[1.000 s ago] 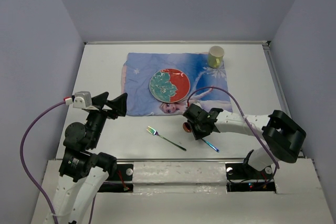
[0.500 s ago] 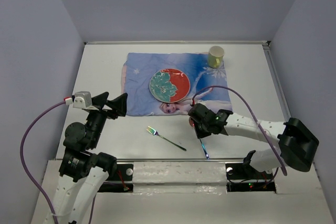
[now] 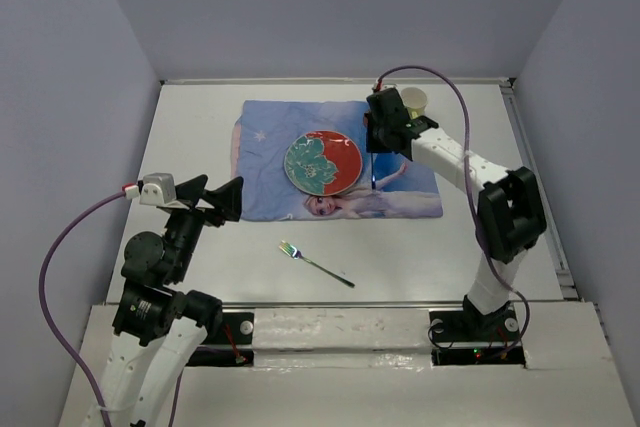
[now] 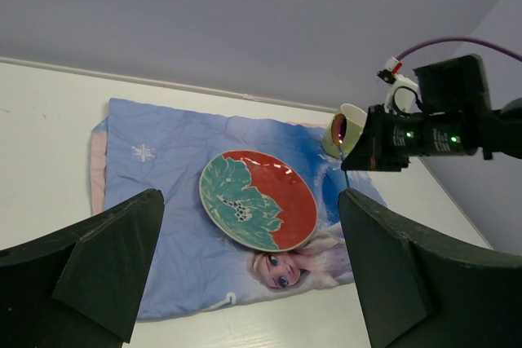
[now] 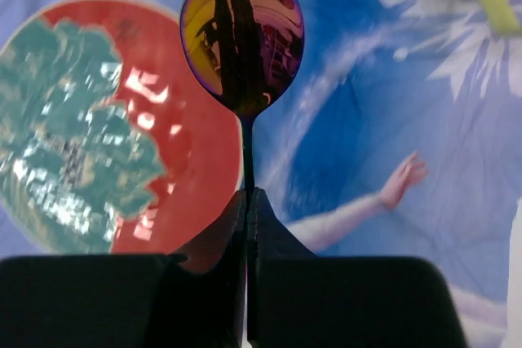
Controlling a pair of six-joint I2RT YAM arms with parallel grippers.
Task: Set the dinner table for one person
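1. Top view: the right arm (image 3: 440, 152) has swung since a second ago. It was on the near side of the plate (image 3: 323, 163), by the fork (image 3: 315, 264), and is now past the plate's right rim, beside the cup (image 3: 412, 100). The spoon (image 3: 372, 172) went with it and shows as a thin blue streak just right of the plate. The fork and the left arm (image 3: 160, 257) are unmoved, near and near-left of the plate. The bench (image 3: 200, 127) is matte, off-white, flat and rectangular, and spreads all round the plate under the placemat (image 3: 265, 147).
2. Left wrist: left jaws wide apart, dark wedge fingers (image 4: 98, 266) at both sides of the frame. Plate is round and glossy, red with a teal leaf pattern. Placemat is soft wrinkled blue cartoon cloth. Cup is pale yellow-green, beyond-right of the plate.
3. Right wrist: right jaws pinched on the spoon's thin handle. Spoon bowl is oval, mirror-shiny, purple-gold, seen against the plate's right rim.
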